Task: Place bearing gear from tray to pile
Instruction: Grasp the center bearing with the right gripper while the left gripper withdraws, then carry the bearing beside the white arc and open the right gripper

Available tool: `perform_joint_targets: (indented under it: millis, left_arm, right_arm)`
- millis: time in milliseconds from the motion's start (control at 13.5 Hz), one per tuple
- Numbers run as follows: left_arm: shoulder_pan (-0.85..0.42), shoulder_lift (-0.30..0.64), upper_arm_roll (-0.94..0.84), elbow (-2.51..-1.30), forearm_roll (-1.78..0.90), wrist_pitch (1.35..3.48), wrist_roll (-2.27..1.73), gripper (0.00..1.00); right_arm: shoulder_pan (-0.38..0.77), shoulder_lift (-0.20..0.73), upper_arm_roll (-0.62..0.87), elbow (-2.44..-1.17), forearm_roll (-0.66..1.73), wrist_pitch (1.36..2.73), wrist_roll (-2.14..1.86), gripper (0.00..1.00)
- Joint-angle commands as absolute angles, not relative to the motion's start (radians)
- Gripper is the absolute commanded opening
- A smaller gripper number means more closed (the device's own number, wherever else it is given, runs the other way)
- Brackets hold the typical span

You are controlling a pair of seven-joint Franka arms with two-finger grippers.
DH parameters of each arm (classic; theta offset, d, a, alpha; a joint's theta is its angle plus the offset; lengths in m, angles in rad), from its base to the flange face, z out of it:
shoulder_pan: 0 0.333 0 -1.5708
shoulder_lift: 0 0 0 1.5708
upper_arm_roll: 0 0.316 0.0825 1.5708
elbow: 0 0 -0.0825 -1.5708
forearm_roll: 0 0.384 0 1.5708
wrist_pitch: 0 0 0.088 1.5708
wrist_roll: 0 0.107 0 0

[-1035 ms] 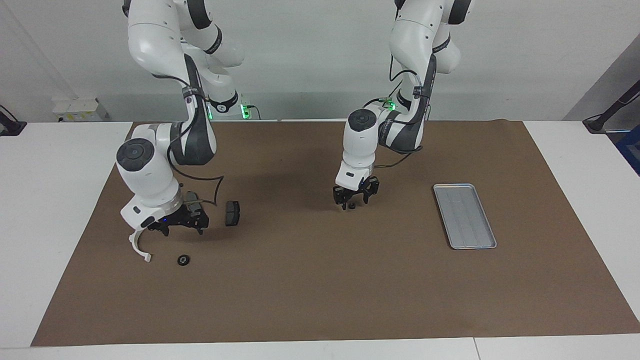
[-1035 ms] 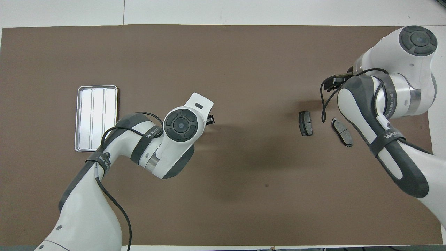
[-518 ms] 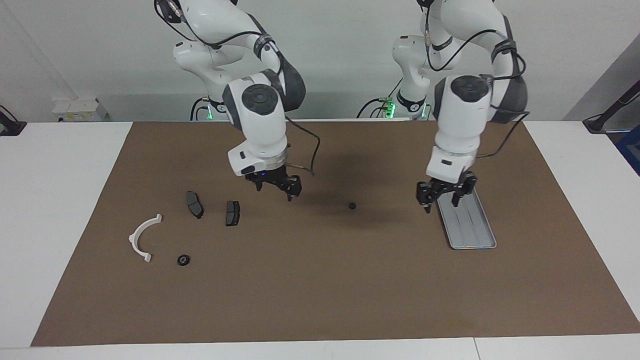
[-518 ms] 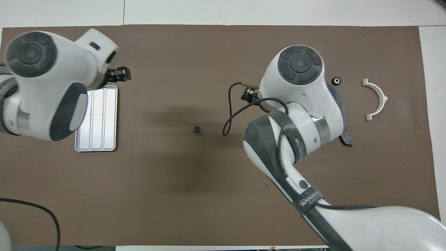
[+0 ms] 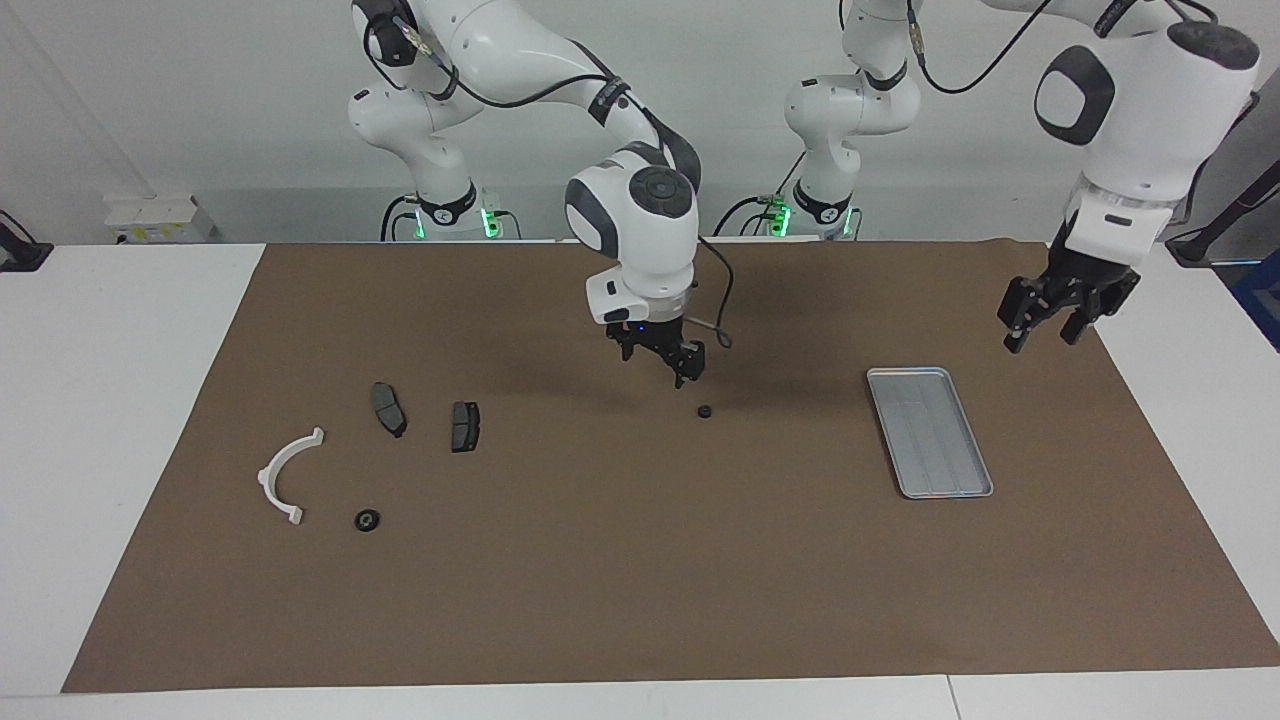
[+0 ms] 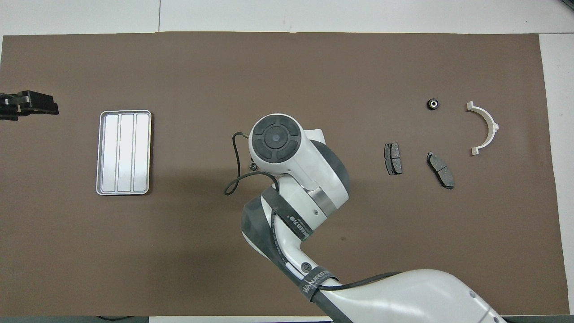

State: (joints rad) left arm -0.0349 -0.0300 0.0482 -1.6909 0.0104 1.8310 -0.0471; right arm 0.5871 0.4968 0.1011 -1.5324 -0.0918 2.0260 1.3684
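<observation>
A small black bearing gear (image 5: 705,411) lies on the brown mat (image 5: 620,580) at the table's middle, apart from the tray. In the overhead view it (image 6: 253,166) peeks out beside the right arm's hand. My right gripper (image 5: 658,366) hangs open and empty over the mat close to this gear, not touching it. The silver tray (image 5: 930,432) (image 6: 124,152) holds nothing. My left gripper (image 5: 1047,325) (image 6: 31,102) is open, empty and raised over the mat's edge at the left arm's end. The pile has a white half-ring (image 5: 285,475) (image 6: 486,128) and two dark pads (image 5: 388,408) (image 5: 464,426).
A second small black round part (image 5: 367,520) (image 6: 432,104) lies beside the half-ring, farther from the robots than the pads. The pads also show in the overhead view (image 6: 393,158) (image 6: 440,170). White table (image 5: 120,400) borders the mat.
My right arm has swung from the pile to the middle, over the gear. My left arm has let go of the gear and pulled back past the tray to its own end, higher up.
</observation>
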Motion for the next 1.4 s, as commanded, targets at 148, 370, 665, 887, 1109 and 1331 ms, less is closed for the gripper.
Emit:
perform_joint_targets:
  millis: [148,370,665,887,1109,1331]
  left_arm:
    - [-0.054,-0.104,0.023,-1.721,-0.002,1.756,-0.043,0.81]
    - [-0.092,-0.058,0.023,-1.697,0.008,1.744,-0.044,0.8]
    - [-0.095,-0.051,0.021,-1.689,0.006,1.73,-0.043,0.81]
    - [-0.095,-0.045,0.021,-1.666,0.005,1.677,-0.043,0.81]
    - [-0.095,-0.037,0.018,-1.637,-0.002,1.588,-0.041,0.81]
    - [-0.095,-0.038,0.018,-1.637,-0.003,1.575,-0.041,0.81]
  right_arm:
    - [0.62,0.686,0.097,-1.335,-0.137,2.022,1.44,1.0]
    - [0.649,0.719,0.094,-1.312,-0.137,2.023,1.454,1.0]
    - [0.661,0.735,0.097,-1.308,-0.137,2.063,1.466,1.0]
    - [0.661,0.733,0.097,-1.344,-0.135,2.114,1.465,0.98]
    - [0.663,0.733,0.097,-1.379,-0.13,2.152,1.463,0.95]
    - [0.663,0.732,0.098,-1.384,-0.123,2.141,1.463,0.91]
